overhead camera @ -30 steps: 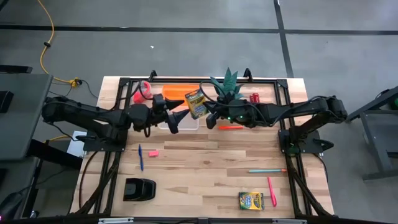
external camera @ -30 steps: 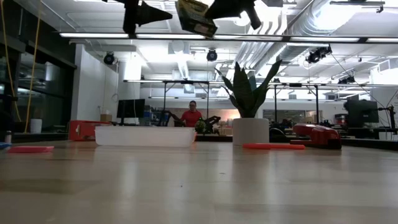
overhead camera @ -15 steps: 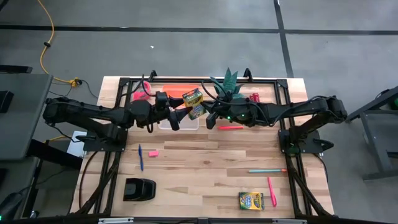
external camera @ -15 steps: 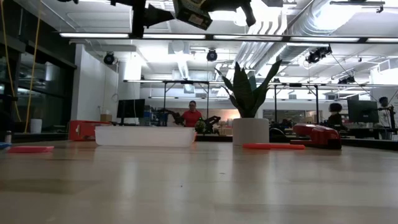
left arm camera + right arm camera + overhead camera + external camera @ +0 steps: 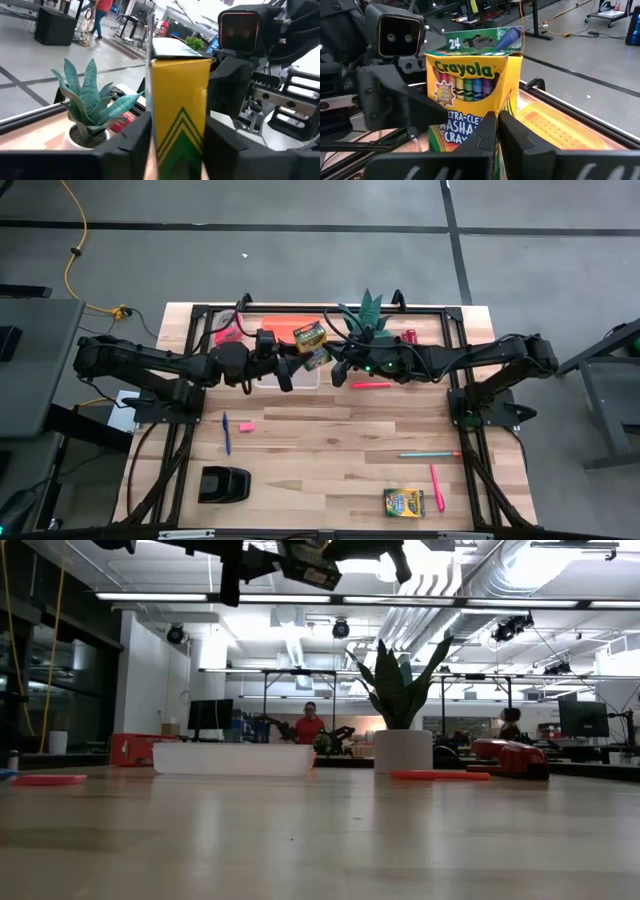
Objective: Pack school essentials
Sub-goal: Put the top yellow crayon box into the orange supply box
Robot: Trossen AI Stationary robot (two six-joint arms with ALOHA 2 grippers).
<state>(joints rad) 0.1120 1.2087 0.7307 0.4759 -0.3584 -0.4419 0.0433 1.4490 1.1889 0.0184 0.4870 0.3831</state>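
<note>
**A:** Where is the crayon box [image 5: 310, 338]?

**B:** It is up in the air, over the back edge of the clear bin [image 5: 290, 377]. It is yellow and green. Both grippers are on it.

**A:** Both of them?

**B:** Yes. The left gripper [image 5: 296, 352] has a finger on each side of the box and squeezes it. In its wrist view the box [image 5: 180, 112] stands tall between the two dark fingers [image 5: 131, 142]. The right gripper [image 5: 330, 352] meets it from the other side. Its fingers [image 5: 487, 132] press on the lower front of the box [image 5: 470, 95], almost shut together.

**A:** How do the arms look?

**B:** Each arm is stretched out long and nearly flat over the table [image 5: 330, 460]. They come from either side and meet above the bin.

**A:** What else is near the bin?

**B:** A plant [image 5: 365, 318] is just beside it, with an orange-red pen [image 5: 370, 384] near that. A blue pen [image 5: 226, 432] and a pink eraser [image 5: 246, 426] lie in front of the bin. A second crayon box [image 5: 403, 502], a teal pen [image 5: 428, 453] and a pink pen [image 5: 437, 487] lie well apart from it.
</note>
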